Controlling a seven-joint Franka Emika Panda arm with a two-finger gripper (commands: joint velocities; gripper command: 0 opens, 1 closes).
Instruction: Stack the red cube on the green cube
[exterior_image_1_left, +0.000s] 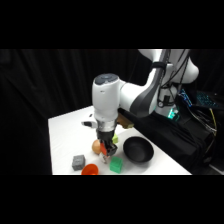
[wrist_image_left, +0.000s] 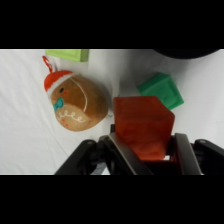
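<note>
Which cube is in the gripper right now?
The red cube, clamped between the gripper's fingers. The green cube sits free on the table beyond it, the lime cube lies at the wrist view's top edge, and the grey cube rests apart.

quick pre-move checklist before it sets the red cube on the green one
1. Red cube held between the fingers of the gripper: ok.
2. Green cube top bare: ok.
3. Red cube centred above the green cube: not ok, green sits off to one side in the wrist view.
4. Gingerbread ornament clear of the green cube: ok, apart from it.
5. Black bowl clear of the green cube: ok.
6. Height of red cube above table: cannot tell.
</note>
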